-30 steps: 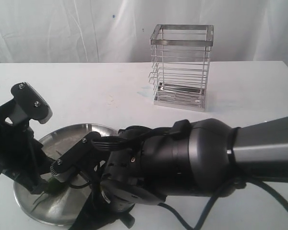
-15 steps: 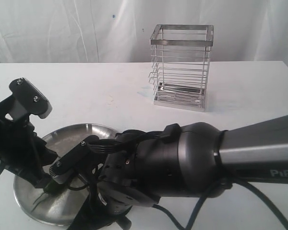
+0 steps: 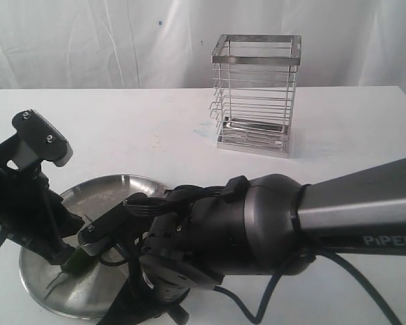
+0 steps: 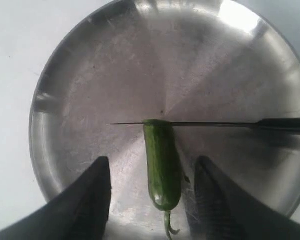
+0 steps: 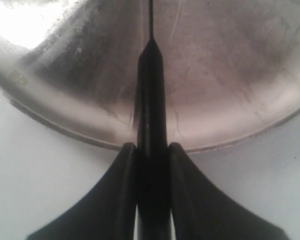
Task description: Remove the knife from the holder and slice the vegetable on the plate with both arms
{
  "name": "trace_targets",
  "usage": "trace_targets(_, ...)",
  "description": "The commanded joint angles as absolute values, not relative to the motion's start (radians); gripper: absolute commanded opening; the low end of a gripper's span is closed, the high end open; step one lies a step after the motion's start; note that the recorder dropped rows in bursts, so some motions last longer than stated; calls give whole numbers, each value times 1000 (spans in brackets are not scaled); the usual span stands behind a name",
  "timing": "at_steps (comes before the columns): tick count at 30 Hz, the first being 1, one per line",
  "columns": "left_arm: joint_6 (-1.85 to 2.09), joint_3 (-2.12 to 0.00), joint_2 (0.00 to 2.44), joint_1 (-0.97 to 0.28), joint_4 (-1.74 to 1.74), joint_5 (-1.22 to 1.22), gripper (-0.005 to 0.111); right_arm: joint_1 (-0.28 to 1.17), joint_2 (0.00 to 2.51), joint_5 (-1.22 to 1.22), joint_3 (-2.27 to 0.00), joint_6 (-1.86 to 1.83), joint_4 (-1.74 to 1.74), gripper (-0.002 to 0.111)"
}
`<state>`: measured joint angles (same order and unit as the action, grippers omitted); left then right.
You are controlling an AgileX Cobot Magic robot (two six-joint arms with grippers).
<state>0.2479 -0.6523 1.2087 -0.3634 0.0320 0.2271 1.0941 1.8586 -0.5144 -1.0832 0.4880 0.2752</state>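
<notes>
The green vegetable [image 4: 162,165] lies on the steel plate [image 4: 90,85], stem end towards my left gripper [image 4: 152,162]. That gripper is open, a finger on each side of the vegetable and a gap at both. The knife [image 4: 205,124] lies edge-on across the vegetable's far end, touching it. My right gripper [image 5: 152,147] is shut on the knife's black handle [image 5: 151,90] at the plate's rim [image 5: 230,135]. In the exterior view both arms crowd over the plate [image 3: 108,180] at the front left. The wire holder [image 3: 256,95] stands at the back, nothing in it.
The white table [image 3: 155,128] runs back to a white curtain. The bulky right arm [image 3: 271,230] with its cable lies across the front, hiding part of the plate. The left arm [image 3: 27,203] stands at the plate's left edge.
The right arm has moved a little lower over the plate. The left arm has barely moved.
</notes>
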Motion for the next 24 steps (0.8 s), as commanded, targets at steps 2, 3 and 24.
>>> trace_targets(2, 239, -648, 1206, -362, 36, 230, 55, 1085, 1859, -497, -1086, 496, 285, 0)
trace_targets(3, 239, -648, 1206, -362, 36, 230, 55, 1085, 1859, -495, -1086, 496, 283, 0)
trace_targets(24, 235, -648, 1206, -362, 36, 203, 55, 1087, 1859, -492, -1086, 490, 232, 0)
